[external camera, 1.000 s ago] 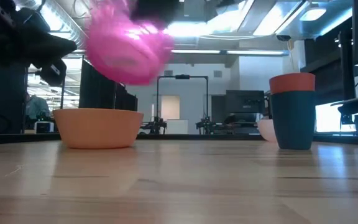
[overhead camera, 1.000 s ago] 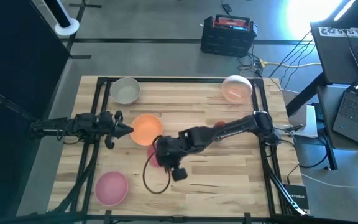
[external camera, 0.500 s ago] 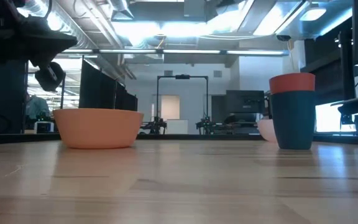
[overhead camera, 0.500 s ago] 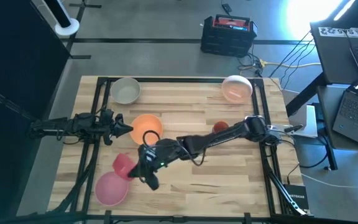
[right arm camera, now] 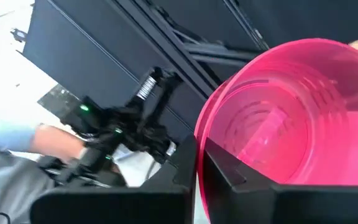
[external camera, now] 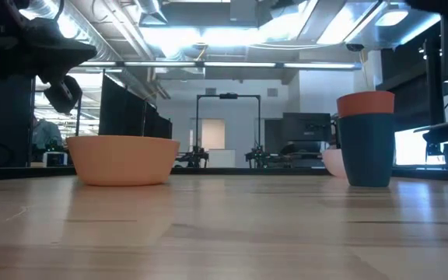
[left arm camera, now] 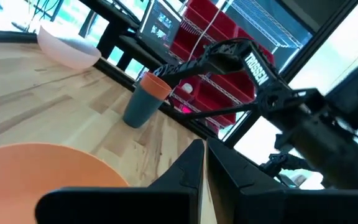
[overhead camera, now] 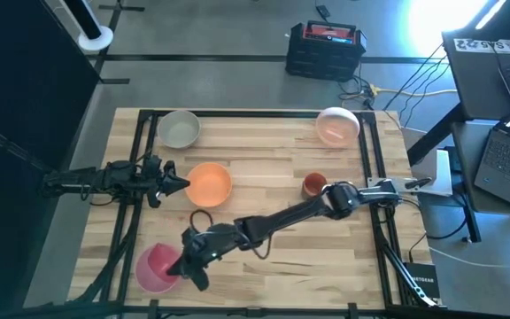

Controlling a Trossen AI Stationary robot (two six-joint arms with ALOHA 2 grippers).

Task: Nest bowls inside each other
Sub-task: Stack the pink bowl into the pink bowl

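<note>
While the right gripper reaches over the near left corner of the table, pinching the rim of the red-pink bowl, that bowl sits in or just above the larger pink bowl; I cannot tell whether it is fully seated. Farther in, the left gripper, fingers pressed together, hangs just beside the orange bowl, which stands alone. To the right, the small orange-red bowl already sits in the dark blue one. At the far edge, the grey-white bowl and peach bowl wait, well apart. By my judgement, most nesting remains. Beyond the pale wood lie a grey floor, a black-and-red box and a laptop.
</note>
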